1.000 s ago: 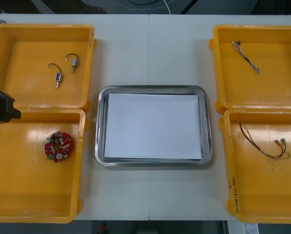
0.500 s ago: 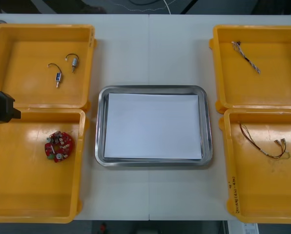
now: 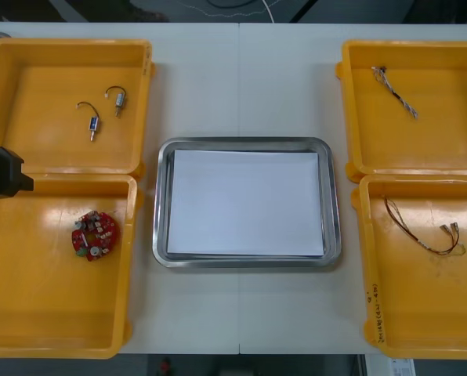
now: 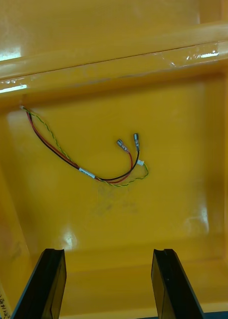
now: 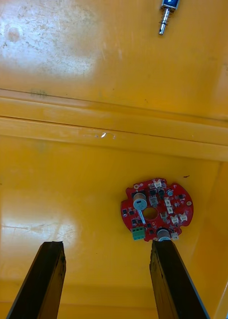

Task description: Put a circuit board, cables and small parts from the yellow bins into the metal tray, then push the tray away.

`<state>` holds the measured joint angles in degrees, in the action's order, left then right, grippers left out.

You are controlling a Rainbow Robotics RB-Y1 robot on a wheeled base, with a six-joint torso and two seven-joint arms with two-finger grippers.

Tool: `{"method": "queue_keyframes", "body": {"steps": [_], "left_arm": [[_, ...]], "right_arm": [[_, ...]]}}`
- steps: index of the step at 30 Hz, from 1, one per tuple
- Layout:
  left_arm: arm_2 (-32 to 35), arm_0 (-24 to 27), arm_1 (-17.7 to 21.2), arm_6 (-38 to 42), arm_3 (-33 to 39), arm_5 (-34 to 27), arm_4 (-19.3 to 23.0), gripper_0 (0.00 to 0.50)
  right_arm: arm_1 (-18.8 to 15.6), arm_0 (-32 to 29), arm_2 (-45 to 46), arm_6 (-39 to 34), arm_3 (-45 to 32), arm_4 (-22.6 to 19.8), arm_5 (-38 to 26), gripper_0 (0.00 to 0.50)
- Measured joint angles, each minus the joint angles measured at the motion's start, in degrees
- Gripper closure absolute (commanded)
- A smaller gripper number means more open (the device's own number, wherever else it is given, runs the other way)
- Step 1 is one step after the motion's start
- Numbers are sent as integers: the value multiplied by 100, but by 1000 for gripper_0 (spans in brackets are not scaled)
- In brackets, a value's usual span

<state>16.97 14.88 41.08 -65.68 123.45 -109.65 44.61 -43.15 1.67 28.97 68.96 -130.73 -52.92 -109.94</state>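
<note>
A round red circuit board lies in the near left yellow bin. In the left wrist view my left gripper hangs open above that bin's floor, and the circuit board lies just beyond the tip of one finger. My right gripper is open over the near right bin, with the red and yellow cable on the floor well beyond the fingertips. The metal tray, white inside, sits between the bins with nothing in it.
Two small metal parts lie in the far left bin. A twisted blue and white cable lies in the far right bin. A black part of the left arm shows at the table's left edge.
</note>
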Motion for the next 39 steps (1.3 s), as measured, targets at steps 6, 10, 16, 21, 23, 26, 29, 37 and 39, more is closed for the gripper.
{"method": "queue_keyframes", "body": {"steps": [6,10,16,21,23,26,29,37,39], "left_arm": [[0,0,0,0,0,0,0,0],[0,0,0,0,0,0,0,0],[0,0,0,0,0,0,0,0],[0,0,0,0,0,0,0,0],[0,0,0,0,0,0,0,0],[0,0,0,0,0,0,0,0],[0,0,0,0,0,0,0,0],[0,0,0,0,0,0,0,0],[0,0,0,0,0,0,0,0]], "right_arm": [[0,0,0,0,0,0,0,0],[0,0,0,0,0,0,0,0],[0,0,0,0,0,0,0,0],[0,0,0,0,0,0,0,0],[0,0,0,0,0,0,0,0],[0,0,0,0,0,0,0,0],[0,0,0,0,0,0,0,0],[0,0,0,0,0,0,0,0],[0,0,0,0,0,0,0,0]]}}
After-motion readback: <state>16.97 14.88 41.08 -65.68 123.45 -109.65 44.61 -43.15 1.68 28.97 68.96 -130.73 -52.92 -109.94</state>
